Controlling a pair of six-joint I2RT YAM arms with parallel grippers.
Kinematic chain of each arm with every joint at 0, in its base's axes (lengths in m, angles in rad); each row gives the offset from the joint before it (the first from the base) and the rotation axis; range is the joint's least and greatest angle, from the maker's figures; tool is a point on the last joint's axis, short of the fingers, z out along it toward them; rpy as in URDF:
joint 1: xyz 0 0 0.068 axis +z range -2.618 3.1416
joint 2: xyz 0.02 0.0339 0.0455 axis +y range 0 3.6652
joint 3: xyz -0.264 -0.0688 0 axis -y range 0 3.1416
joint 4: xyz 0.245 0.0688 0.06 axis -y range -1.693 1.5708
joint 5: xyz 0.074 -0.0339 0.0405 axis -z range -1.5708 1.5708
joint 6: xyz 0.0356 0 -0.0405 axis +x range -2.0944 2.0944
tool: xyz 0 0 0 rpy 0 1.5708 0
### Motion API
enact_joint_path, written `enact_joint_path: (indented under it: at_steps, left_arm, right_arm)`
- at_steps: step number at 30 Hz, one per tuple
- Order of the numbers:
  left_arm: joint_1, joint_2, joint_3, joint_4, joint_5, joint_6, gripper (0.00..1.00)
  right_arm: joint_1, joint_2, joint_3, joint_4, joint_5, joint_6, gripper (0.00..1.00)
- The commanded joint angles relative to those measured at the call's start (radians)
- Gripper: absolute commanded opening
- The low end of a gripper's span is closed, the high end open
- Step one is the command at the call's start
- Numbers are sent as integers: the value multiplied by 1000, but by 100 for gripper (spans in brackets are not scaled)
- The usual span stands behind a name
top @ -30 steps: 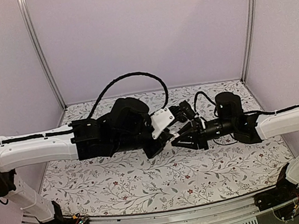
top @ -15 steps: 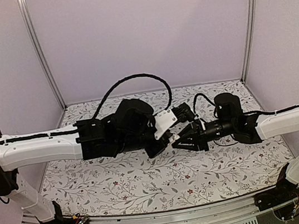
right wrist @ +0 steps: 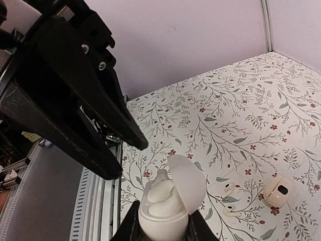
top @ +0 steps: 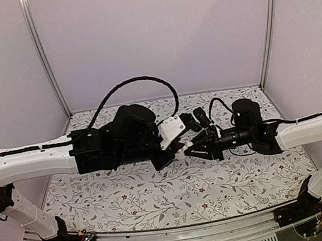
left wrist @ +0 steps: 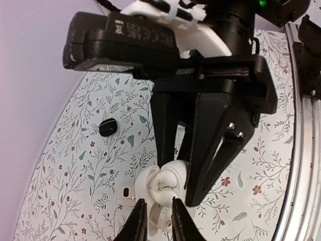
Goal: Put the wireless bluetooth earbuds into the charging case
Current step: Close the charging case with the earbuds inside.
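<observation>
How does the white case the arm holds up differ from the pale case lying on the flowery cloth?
The held case is open, lid flipped up; the lying case looks shut. The held case is clamped in the right gripper above the cloth; the lying case rests on it, untouched. The held case is plain white; the lying case looks creamier, with a dark spot. Both are pale and rounded.

White lettering on the black camera housing (left wrist: 125, 42), seen from the left wrist. Inverted and blurred, not legible. No other text can be read.
</observation>
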Motion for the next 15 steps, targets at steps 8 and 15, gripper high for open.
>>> enact_joint_path:
  at_steps: [8, 15]
  left_arm:
    - [82, -161, -78, 50, 171, -37, 25]
    - [122, -144, -78, 39, 199, -62, 20]
  right_arm:
    - [-9, -43, -25, 94, -76, -48, 0]
    - [-8, -89, -48, 135, -183, -92, 0]
